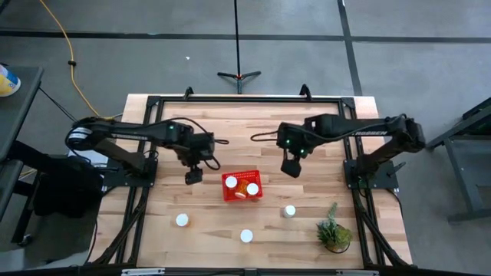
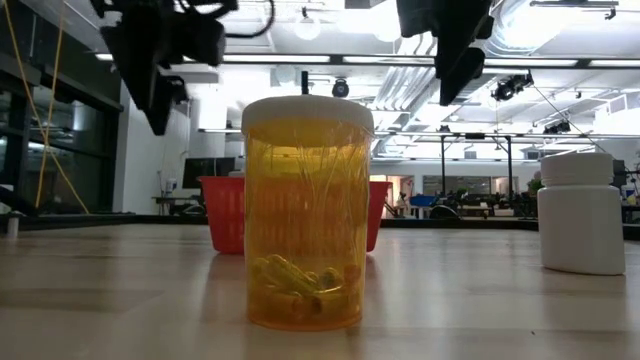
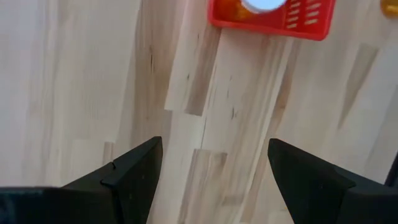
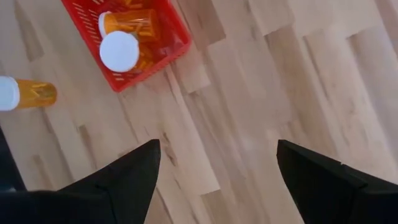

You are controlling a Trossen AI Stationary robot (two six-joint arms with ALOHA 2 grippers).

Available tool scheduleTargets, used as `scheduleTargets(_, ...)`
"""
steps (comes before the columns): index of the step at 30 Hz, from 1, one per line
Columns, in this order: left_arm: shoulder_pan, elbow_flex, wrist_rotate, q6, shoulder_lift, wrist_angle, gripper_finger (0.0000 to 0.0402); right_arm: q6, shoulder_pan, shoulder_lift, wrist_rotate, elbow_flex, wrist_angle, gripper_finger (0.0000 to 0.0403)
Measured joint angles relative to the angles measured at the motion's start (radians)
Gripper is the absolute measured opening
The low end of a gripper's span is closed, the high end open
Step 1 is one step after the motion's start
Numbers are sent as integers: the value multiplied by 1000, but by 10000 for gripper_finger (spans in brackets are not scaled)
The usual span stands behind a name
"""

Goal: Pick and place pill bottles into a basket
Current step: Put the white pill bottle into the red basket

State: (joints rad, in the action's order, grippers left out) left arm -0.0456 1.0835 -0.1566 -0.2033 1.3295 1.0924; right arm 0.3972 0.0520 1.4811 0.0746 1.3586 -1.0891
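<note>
Over the table (image 1: 161,230), both grippers hung spread and empty: left gripper (image 1: 192,177) just left of the basket (image 1: 241,196), right gripper (image 1: 291,168) to its right and a bit farther back. Basket sat mid-table with at least two pill bottles in it (image 1: 232,182), (image 1: 252,188); the right wrist view showed one upright with its cap up (image 4: 119,51) and one on its side behind it (image 4: 127,23). Three bottles were left upright on the table toward the near edge: left (image 1: 182,220), centre (image 1: 246,235), right (image 1: 288,211).

My read: next pick should go by side, left arm to the near-left bottle, right arm to the near-right one. Come straight down over the cap and close across the body below it; caps are round and smooth, so a cap-only pinch could slip or tip the bottle. Release low inside the basket rim, since the walls are low.

Materials: centre bottle in the low view (image 2: 306,212) was translucent orange plastic, white cap, pills at the bottom. Right one (image 2: 581,212) was opaque white. Basket was red plastic mesh, rectangular. Table was pale wood planks, matte. Potted plant (image 1: 333,230) sat near the near-right bottle; keep the approach clear of it.
</note>
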Motion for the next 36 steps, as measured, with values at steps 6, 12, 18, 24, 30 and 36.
scheduleTargets(6, 0, -67, 1, -16, -146, -32, 325, 83, -33, 12, -21, 0, 4, 312)
scheduleTargets(12, 0, -114, 5, -36, -199, -27, 325, 158, -57, 12, -34, 0, -10, 312)
scheduleTargets(18, 1, -162, -30, -29, -220, -43, 325, 220, -85, 12, -43, 0, -75, 312)
scheduleTargets(24, 30, -225, -51, -45, -258, -95, 325, 253, -112, 12, -42, 0, -151, 312)
scheduleTargets(30, 78, -234, -44, -123, -261, -147, 325, 258, -143, 12, -43, 0, -160, 312)
scheduleTargets(36, 94, -234, -39, -223, -261, -225, 325, 286, -198, 12, -45, 0, -165, 312)
